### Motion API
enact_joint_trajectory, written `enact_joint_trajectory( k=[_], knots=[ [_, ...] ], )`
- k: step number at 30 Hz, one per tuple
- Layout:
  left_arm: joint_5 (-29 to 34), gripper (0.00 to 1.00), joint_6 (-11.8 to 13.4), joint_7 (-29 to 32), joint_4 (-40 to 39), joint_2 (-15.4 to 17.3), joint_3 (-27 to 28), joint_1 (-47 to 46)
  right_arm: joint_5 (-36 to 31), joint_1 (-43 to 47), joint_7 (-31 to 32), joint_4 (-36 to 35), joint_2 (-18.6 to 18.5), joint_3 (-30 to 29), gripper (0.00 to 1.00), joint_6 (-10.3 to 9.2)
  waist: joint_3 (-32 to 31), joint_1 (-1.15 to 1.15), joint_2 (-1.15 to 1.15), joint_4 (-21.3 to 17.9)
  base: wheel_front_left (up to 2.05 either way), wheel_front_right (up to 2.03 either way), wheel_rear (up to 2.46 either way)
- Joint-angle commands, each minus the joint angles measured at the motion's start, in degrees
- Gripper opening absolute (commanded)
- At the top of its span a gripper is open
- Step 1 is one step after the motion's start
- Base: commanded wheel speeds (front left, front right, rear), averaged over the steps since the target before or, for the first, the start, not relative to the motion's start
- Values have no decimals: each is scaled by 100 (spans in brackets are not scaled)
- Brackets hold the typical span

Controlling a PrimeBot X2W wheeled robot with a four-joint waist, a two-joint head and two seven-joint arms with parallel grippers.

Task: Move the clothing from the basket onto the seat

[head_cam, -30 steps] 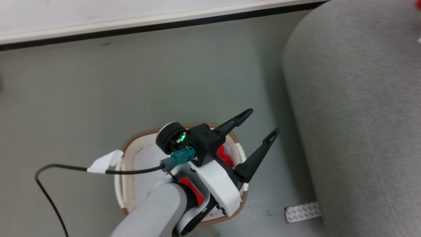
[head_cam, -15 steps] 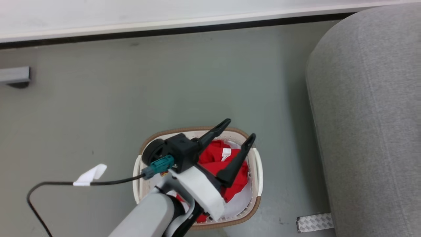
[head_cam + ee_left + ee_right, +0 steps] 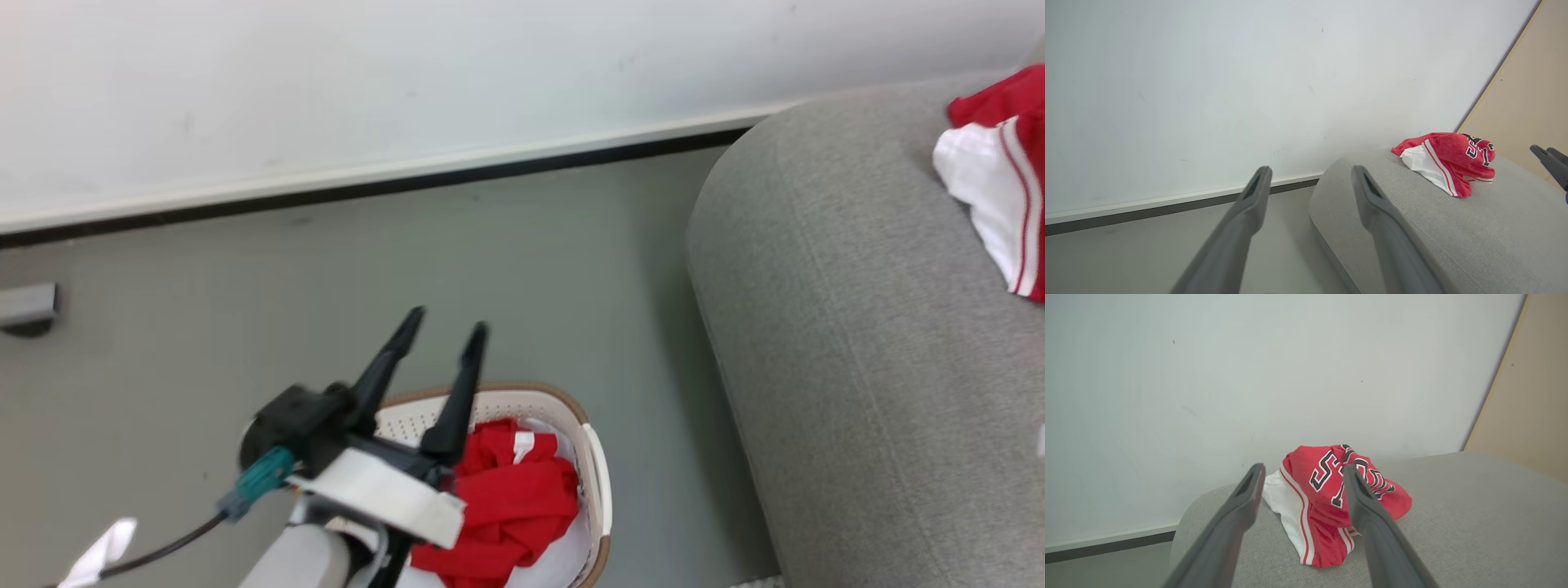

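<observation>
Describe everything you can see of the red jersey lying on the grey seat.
The red jersey is soft fabric, crumpled into a loose heap rather than spread flat. It bears black lettering edged in white, too folded to read, and a white panel with thin red stripes along one side. It lies on top of the grey seat, near the rounded end by the wall. Only the seat's upholstery appears to touch it.

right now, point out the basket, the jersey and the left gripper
basket [image 3: 598,480]: head view, right rim
jersey [image 3: 1310,463]: right wrist view, red lettered front
left gripper [image 3: 448,320]: head view, between its fingertips
</observation>
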Motion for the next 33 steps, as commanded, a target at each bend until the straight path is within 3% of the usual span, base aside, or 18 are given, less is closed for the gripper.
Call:
enact_joint_trajectory(
  k=[1, 7, 14, 21, 33],
  knots=[
    [-10, 100, 48, -108, 25, 75, 76, 165, 19, 217, -19, -268, 73, 100, 100, -14, -210, 0, 0, -86, 0, 0, 0],
    [53, 100, 285, -417, 212, 269, 414, 746, -135, 992, -18, -1221, 363, 820, 100, -14, -585, 0, 0, 26, 0, 0, 0],
    [271, 100, 536, -525, 204, 100, 1023, 1471, -225, 1618, -11, -1365, 575, 1568, 100, -14, -998, 0, 0, 325, 0, 0, 0],
    [692, 100, 416, -525, 54, -282, 1717, 2227, -197, 2094, -11, -1144, 657, 2037, 100, -14, -1278, 0, 0, 547, 0, 0, 0],
    [1309, 100, -163, -527, 117, -813, 2421, 2677, 84, 2388, -12, -892, 677, 2166, 100, -14, -1480, 0, 0, 700, 0, 0, 0]
  ],
)
